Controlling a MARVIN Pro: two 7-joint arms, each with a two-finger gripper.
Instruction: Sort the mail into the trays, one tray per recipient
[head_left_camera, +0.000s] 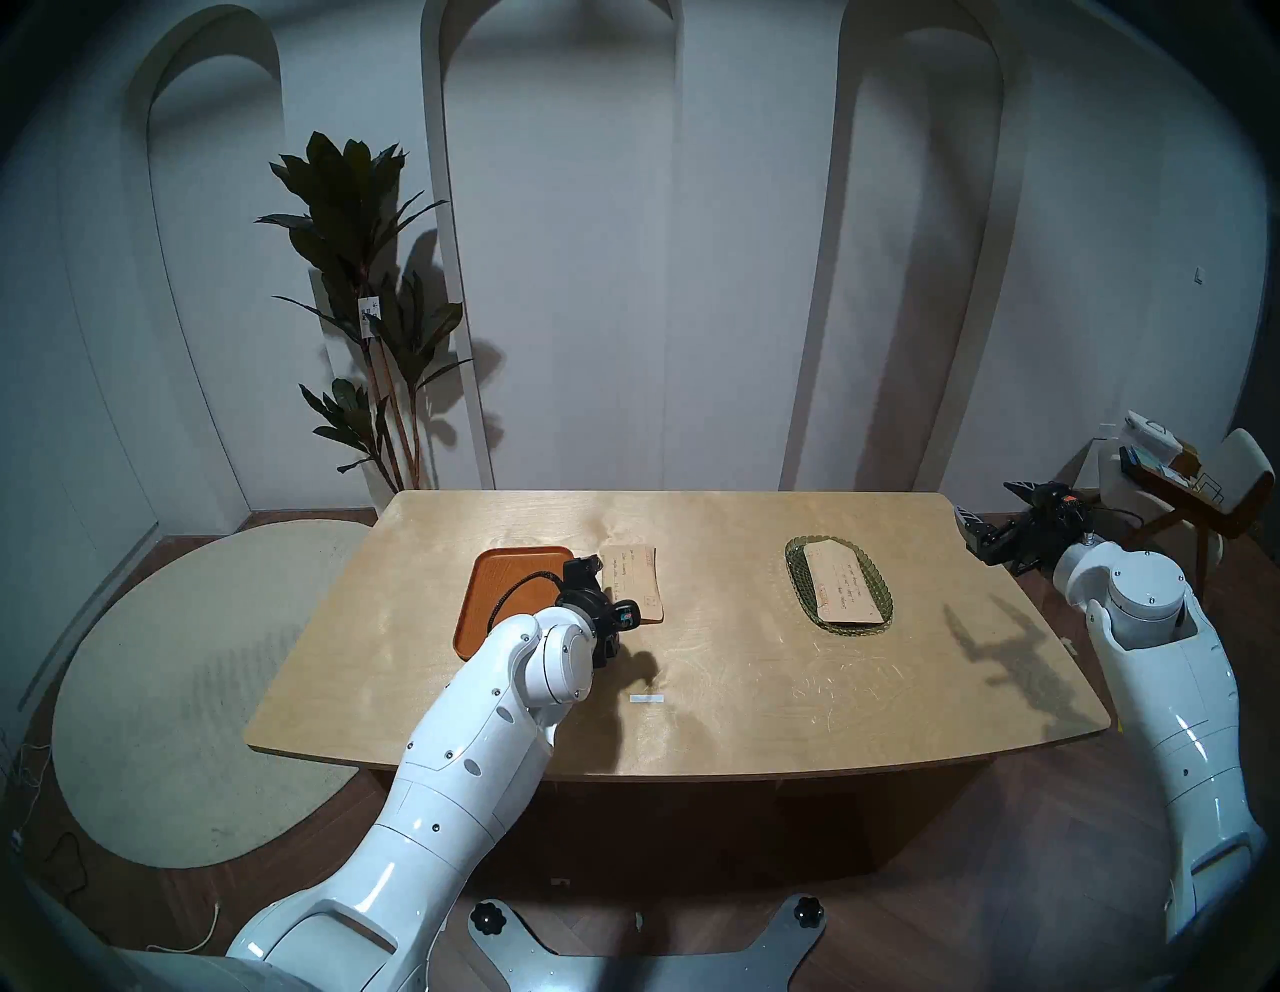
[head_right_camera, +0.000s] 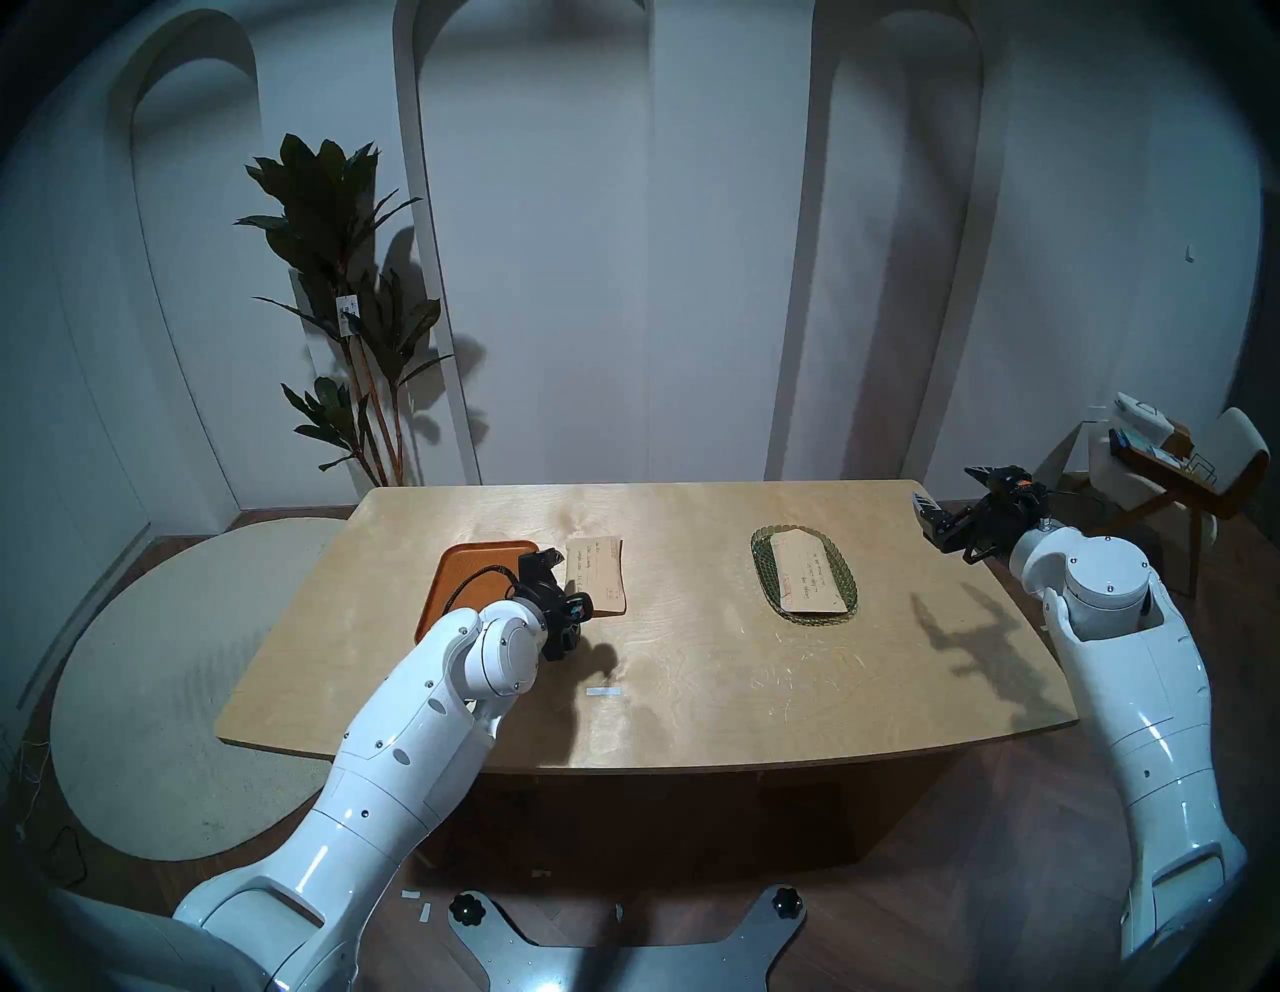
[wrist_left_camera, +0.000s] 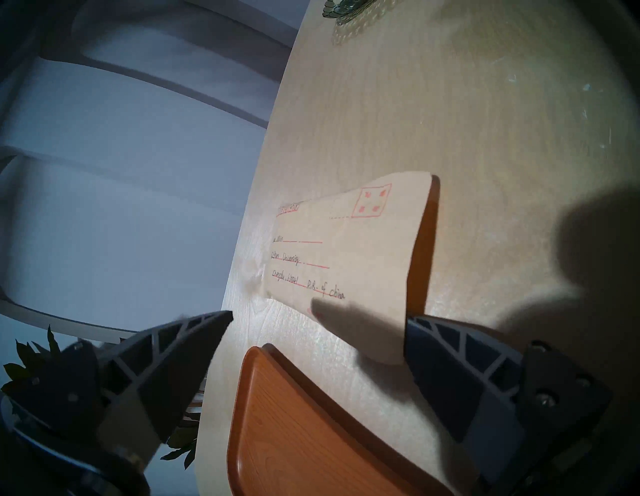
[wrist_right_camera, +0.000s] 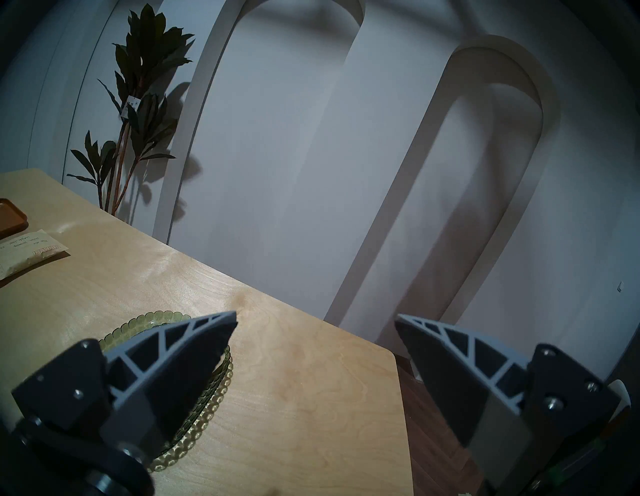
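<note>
Left wrist view, left end effector spread, tan envelope flat just ahead, wooden tray beneath.

Your bot's got glossy white arm shells dotted with small dark screws, black wrists, a braided black cable, and grey ribbed fingers.

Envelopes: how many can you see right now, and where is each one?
2. One envelope lies in the green glass dish on the table's right side. The other envelope lies flat on the table, just right of the wooden tray. None appears hidden.
</note>
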